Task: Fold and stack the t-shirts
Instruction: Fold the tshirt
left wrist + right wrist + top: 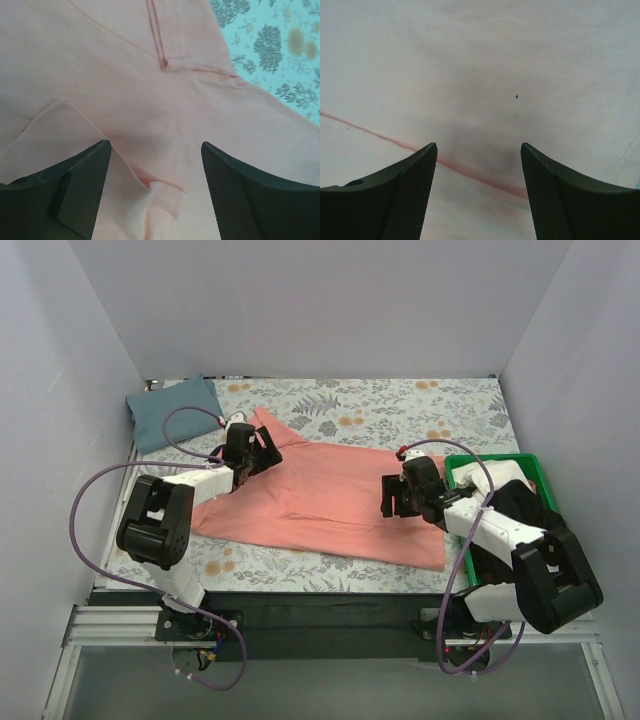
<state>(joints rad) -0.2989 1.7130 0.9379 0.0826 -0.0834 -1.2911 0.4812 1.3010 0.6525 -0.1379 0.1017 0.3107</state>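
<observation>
The coral-pink t-shirt [320, 500] lies spread across the middle of the floral cloth. My left gripper [262, 452] is open just above its far left end, near a sleeve; in the left wrist view its jaws [155, 170] straddle a small fold of pink fabric [160, 75]. My right gripper [392, 502] is open just above the shirt's right part; in the right wrist view its jaws [479, 165] straddle a crease in the pink fabric [480, 75]. The slate blue-grey t-shirt [172, 412] lies folded at the far left corner.
A green plastic bin [500, 468] stands at the right, partly under my right arm. The grey floral-print cloth [400, 410] covers the table. White walls enclose the back and both sides.
</observation>
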